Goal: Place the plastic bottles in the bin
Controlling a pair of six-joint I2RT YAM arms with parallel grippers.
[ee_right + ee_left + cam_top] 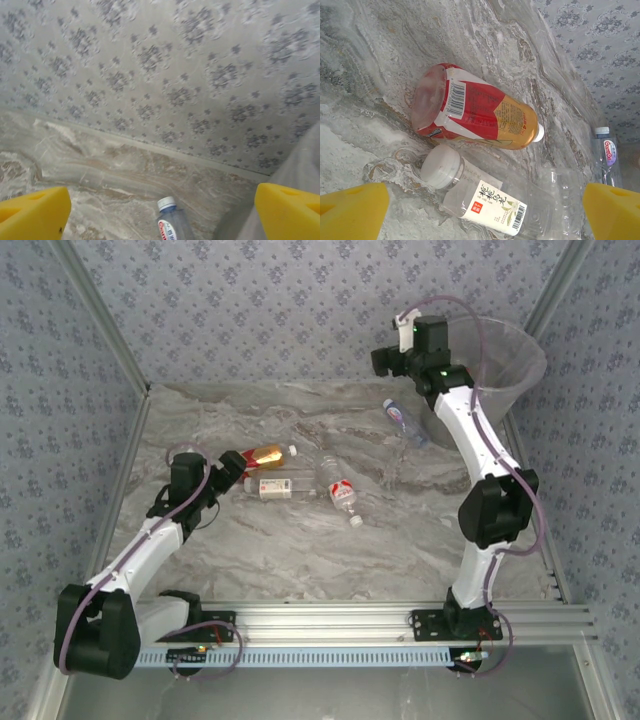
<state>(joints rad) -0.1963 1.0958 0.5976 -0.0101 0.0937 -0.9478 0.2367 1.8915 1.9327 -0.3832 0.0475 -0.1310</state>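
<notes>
In the top view the bin [520,365] stands at the table's [300,550] 1 o'clock corner. The right gripper [394,354] hangs just beside its rim, at its 9 o'clock, fingers spread wide and empty. A blue-labelled bottle [403,422] lies on the table at the gripper's 6 o'clock. The left gripper [230,464] is also wide apart and holds nothing. At its 3 o'clock lie the amber bottle [262,454], a white-capped bottle [275,486] and a clear bottle [338,483].

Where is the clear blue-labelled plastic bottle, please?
In the top view, the blue-labelled bottle lies far right on the marble table, near the translucent grey bin.
</notes>
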